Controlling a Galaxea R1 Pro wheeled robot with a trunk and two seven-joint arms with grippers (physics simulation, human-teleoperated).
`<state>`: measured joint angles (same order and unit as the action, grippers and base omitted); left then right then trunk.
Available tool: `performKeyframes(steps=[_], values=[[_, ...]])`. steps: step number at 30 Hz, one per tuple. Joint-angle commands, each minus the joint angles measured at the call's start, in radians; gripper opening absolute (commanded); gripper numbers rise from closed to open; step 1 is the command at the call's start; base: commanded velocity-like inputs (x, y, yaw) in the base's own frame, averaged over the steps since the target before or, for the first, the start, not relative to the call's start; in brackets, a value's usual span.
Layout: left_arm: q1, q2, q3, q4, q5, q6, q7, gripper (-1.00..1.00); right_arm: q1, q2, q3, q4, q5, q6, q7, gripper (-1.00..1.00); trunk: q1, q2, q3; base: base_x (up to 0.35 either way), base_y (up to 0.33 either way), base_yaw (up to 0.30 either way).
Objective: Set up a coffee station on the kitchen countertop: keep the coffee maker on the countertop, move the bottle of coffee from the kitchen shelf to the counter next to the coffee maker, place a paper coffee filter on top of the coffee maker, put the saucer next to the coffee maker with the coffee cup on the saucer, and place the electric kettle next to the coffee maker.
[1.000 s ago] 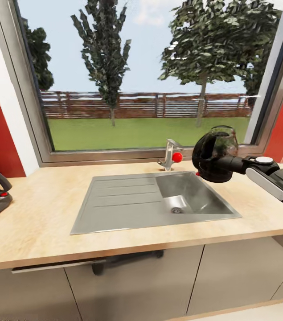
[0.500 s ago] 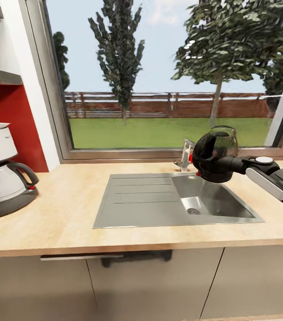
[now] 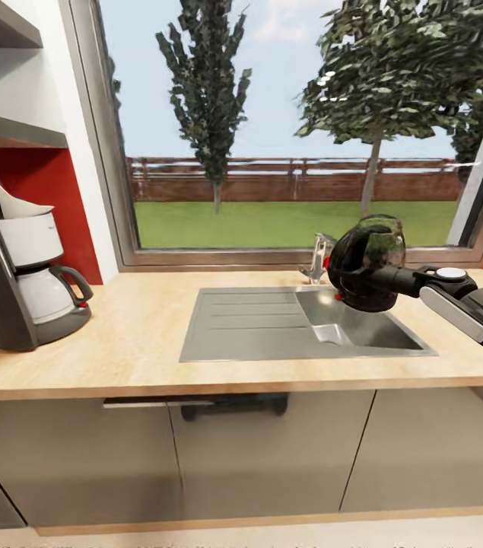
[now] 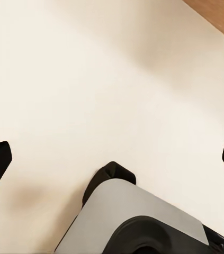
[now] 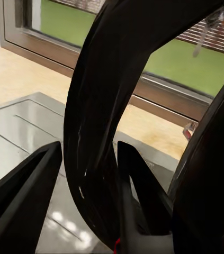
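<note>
**Kettle held above the sink**

Your right end effector (image 5: pixel 85 201) grips the electric kettle (image 3: pixel 368 262) by its curved black handle; the rounded, smoky glass body hangs over the steel sink (image 3: pixel 302 323). The coffee maker (image 3: pixel 24 278), paper coffee filter (image 3: pixel 19 204) on top, stands on the speckled wood-look worktop (image 3: pixel 135 358), well apart from the sink. Your left end effector (image 4: pixel 112 159) is spread wide.

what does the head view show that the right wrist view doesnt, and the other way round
Head view alone: the coffee maker with the paper coffee filter on top, standing on the kitchen countertop, and the whole electric kettle held in the air over the sink.

Right wrist view alone: the right gripper, its fingers either side of the kettle's black handle.

Both: kettle, sink, countertop, window.
</note>
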<state>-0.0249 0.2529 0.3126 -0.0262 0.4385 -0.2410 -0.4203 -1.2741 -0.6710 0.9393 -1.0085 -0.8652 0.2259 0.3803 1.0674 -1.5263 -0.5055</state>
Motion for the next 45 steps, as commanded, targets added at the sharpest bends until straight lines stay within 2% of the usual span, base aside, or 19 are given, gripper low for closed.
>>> performKeyframes(steps=[1, 10, 20, 40, 45], values=[[-0.001, 0.000, 0.008, 0.002, -0.003, -0.002, -0.005, 1.00, -0.002, -0.001, 0.003, -0.001, -0.012, 0.004, -0.001, -1.00, 0.000, -0.001, -0.001, -0.052, 0.012, 0.027], [-0.001, 0.000, 0.009, 0.002, -0.003, -0.002, -0.005, 1.00, -0.002, -0.001, 0.003, -0.001, -0.012, 0.004, -0.001, -1.00, 0.000, -0.001, -0.001, -0.008, 0.021, 0.216], [-0.001, 0.000, 0.009, 0.002, -0.003, -0.002, -0.005, 1.00, -0.002, -0.001, 0.004, 0.001, -0.012, 0.004, -0.001, -1.00, 0.000, -0.001, -0.001, 0.008, 0.277, 0.029], [-0.001, 0.000, 0.010, 0.002, -0.003, -0.002, -0.005, 1.00, -0.002, 0.001, 0.004, -0.001, -0.012, 0.004, -0.001, -1.00, 0.000, -0.001, -0.001, 0.191, 0.274, 0.002], [-0.001, 0.000, 0.010, 0.002, -0.003, -0.002, -0.005, 1.00, -0.002, 0.001, 0.004, -0.001, -0.012, 0.004, -0.001, -1.00, 0.000, -0.001, -0.001, 0.109, 0.146, 0.165]])
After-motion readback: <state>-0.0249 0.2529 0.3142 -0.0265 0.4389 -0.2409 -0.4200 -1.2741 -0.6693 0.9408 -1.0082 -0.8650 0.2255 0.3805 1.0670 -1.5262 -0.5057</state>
